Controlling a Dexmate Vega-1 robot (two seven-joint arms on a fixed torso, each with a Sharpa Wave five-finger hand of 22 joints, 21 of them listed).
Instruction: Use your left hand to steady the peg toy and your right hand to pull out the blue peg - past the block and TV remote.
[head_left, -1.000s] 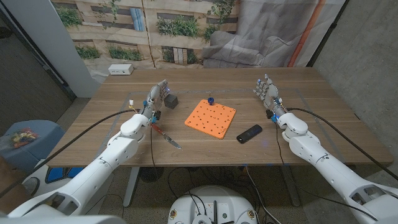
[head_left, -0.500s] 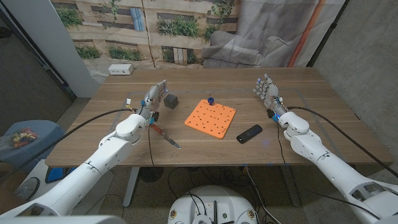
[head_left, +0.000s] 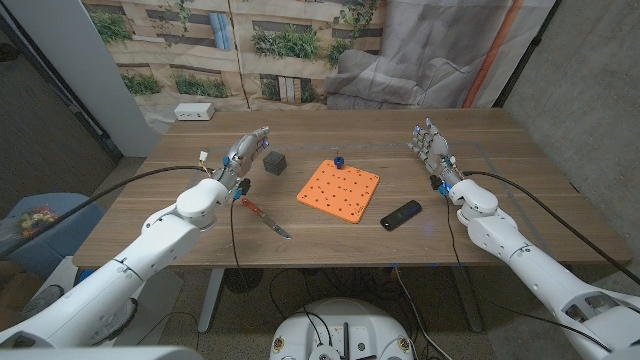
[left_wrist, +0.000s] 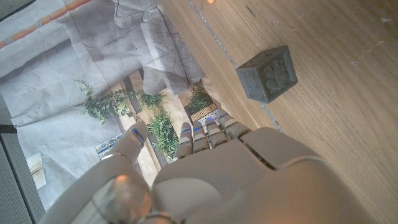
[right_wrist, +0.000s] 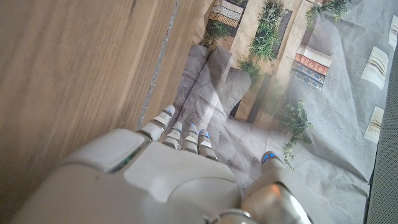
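Both hands empty, fingers extended, left hand (head_left: 246, 152) beside block (left_wrist: 267, 73), right hand (head_left: 430, 145) apart

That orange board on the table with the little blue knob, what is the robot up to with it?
Nothing is being handled yet. The orange peg toy lies mid-table with the blue peg standing at its far edge. The left hand hovers beside the grey block, holding nothing, and a knife lies nearer the robot. The right hand is raised on the other side, also holding nothing, with the remote between it and the toy.
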